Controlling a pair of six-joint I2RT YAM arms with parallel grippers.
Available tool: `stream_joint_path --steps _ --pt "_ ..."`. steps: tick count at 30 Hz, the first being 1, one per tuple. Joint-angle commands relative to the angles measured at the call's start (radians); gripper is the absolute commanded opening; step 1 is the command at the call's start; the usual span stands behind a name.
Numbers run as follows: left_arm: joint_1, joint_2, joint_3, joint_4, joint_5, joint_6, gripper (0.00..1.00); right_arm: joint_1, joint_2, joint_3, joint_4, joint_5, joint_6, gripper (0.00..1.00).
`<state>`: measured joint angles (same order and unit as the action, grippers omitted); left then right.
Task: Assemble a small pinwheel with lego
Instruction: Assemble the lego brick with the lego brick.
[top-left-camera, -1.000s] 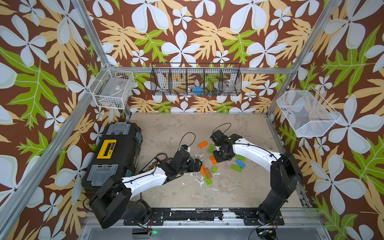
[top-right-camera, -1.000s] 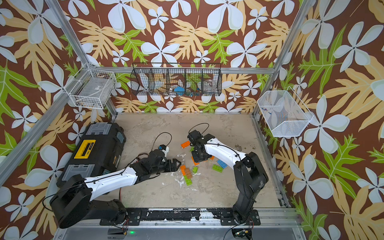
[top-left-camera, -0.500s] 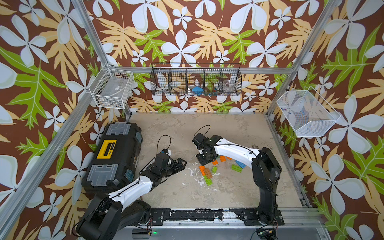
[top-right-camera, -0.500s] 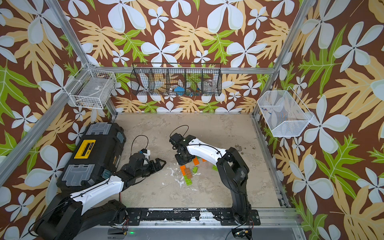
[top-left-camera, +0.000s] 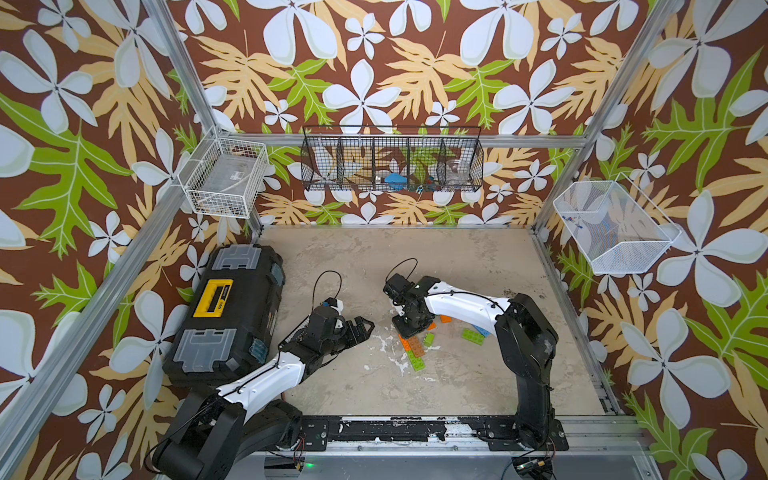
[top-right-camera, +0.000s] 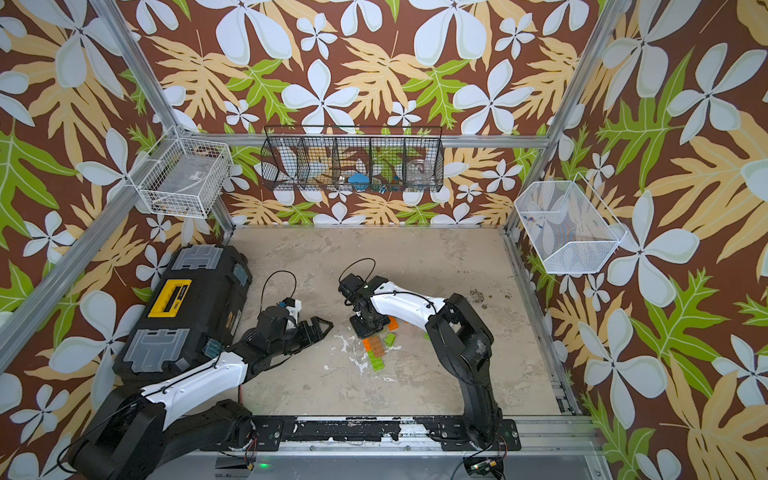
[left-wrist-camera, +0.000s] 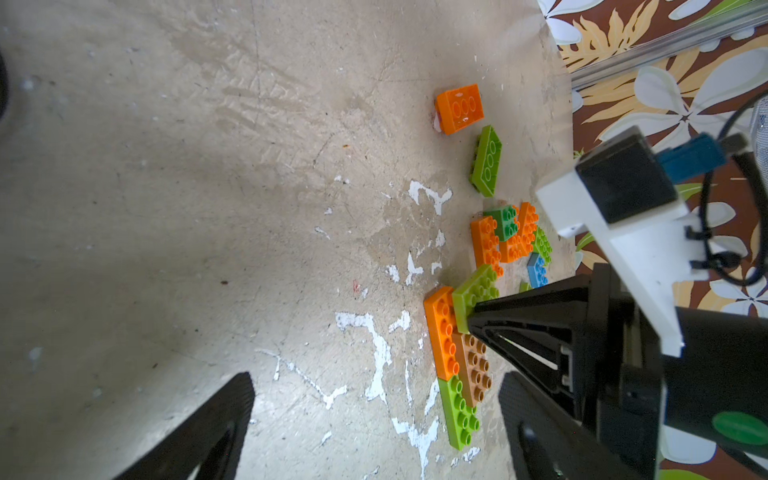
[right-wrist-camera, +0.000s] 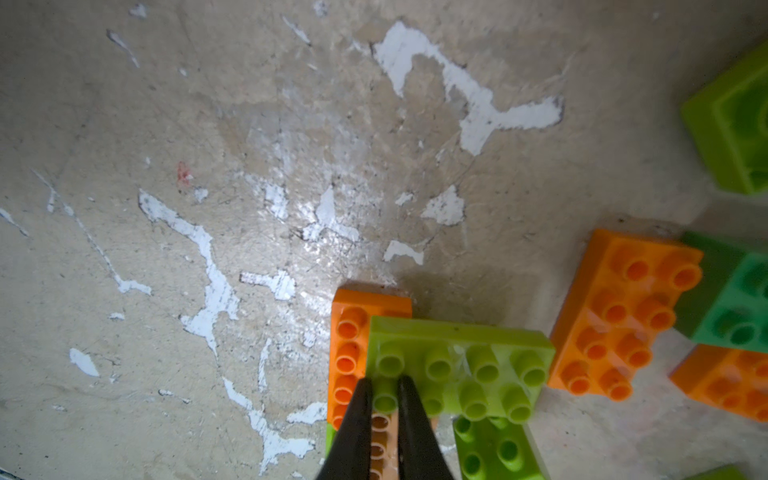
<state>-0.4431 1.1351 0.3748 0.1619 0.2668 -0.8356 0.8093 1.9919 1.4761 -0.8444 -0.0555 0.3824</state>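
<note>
The lego lies in a loose cluster near the middle of the counter. The right gripper points down at it, fingers pressed nearly together around one corner stud of a lime green brick that sits across an orange brick. The left gripper hangs spread wide just beside the cluster, apart from the bricks

No legible text, small mark on black toolbox handle too small to read
</note>
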Motion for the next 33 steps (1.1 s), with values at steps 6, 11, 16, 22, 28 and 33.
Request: stream_joint_path --steps 6,11,16,22,28,33 --pt "0.003 -0.002 0.001 0.019 0.006 0.000 0.95 0.001 0.013 -0.018 0.002 0.007 0.003 0.15" --pt "0.003 0.001 0.009 0.016 0.019 0.011 0.95 0.004 0.029 -0.038 0.004 0.019 -0.002 0.15" --pt "-0.035 -0.010 0.038 -0.010 0.025 0.085 0.94 0.010 0.053 -0.041 0.002 0.029 -0.009 0.15" --pt "-0.227 -0.056 0.092 -0.077 -0.131 0.174 0.89 0.012 0.069 -0.052 -0.003 0.052 -0.017 0.15" --pt "-0.295 -0.191 0.043 -0.083 -0.245 0.170 0.87 0.011 0.089 -0.059 -0.004 0.052 -0.016 0.15" --pt "-0.295 -0.328 0.023 -0.135 -0.335 0.168 0.87 0.012 0.124 -0.063 -0.007 0.060 -0.025 0.15"
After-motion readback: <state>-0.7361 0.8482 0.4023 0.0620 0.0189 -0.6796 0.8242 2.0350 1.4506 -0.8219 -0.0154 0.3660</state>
